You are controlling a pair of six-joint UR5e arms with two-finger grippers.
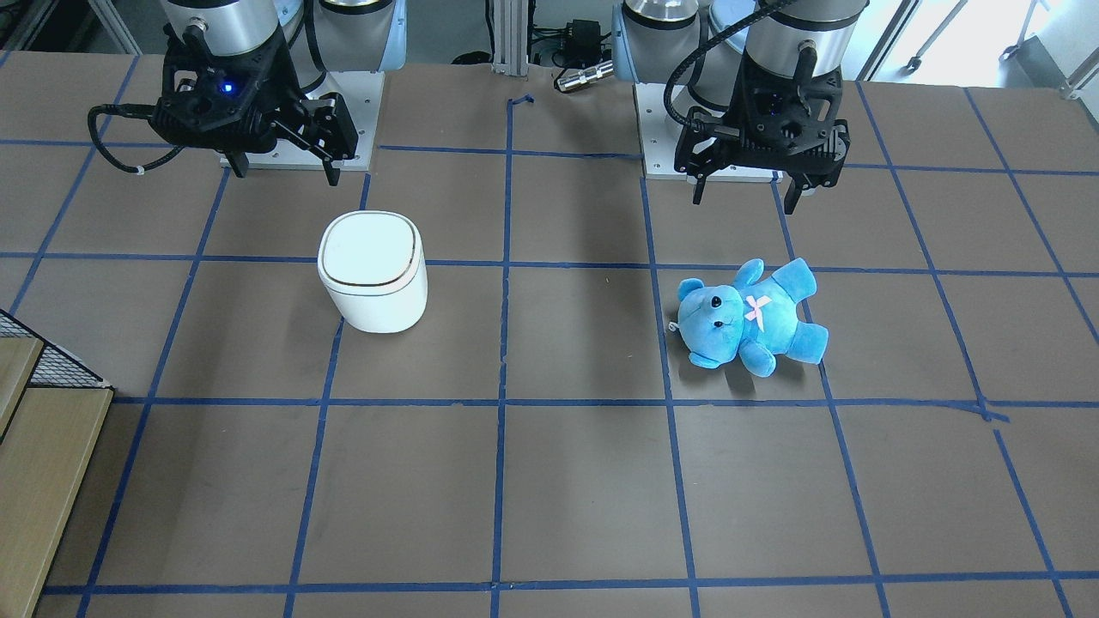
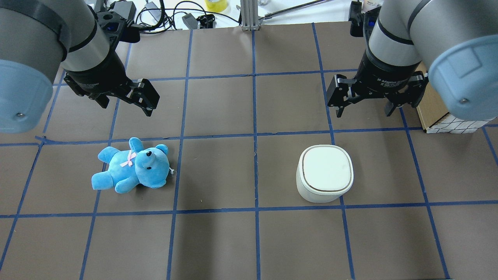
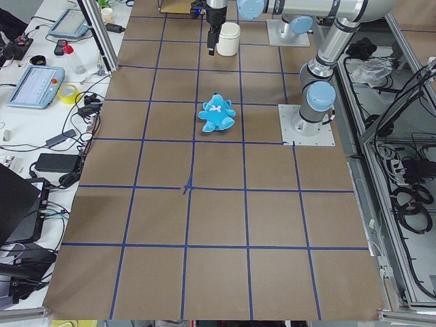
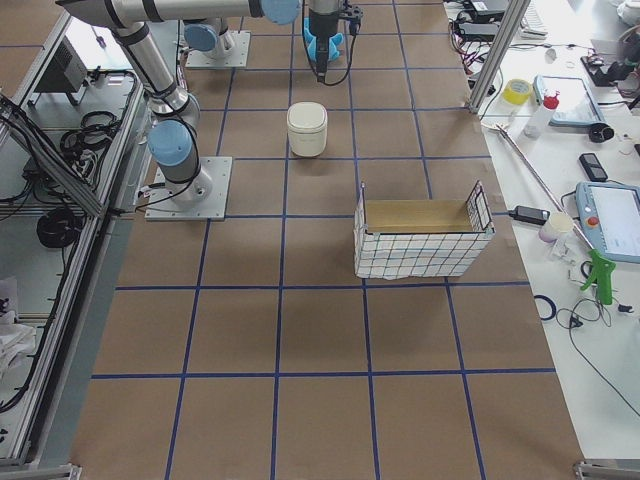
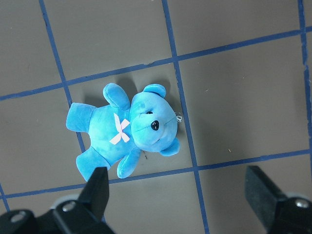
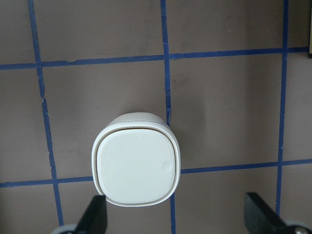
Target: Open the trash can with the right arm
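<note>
The white trash can [image 1: 373, 275] stands upright on the brown table with its lid shut; it also shows in the overhead view [image 2: 325, 173] and the right wrist view [image 6: 136, 165]. My right gripper [image 1: 286, 172], with the blue light, hangs open and empty above the table behind the can, toward the robot base, and does not touch it. In the overhead view my right gripper [image 2: 363, 112] is above and slightly right of the can. My left gripper [image 2: 127, 109] is open and empty, hovering above the blue plush bear [image 2: 132, 166].
A wire-sided basket with a cardboard floor [image 4: 420, 235] stands at the table's end on my right, beyond the can. The bear [image 1: 747, 316] lies on its back on the left half. Blue tape lines grid the table.
</note>
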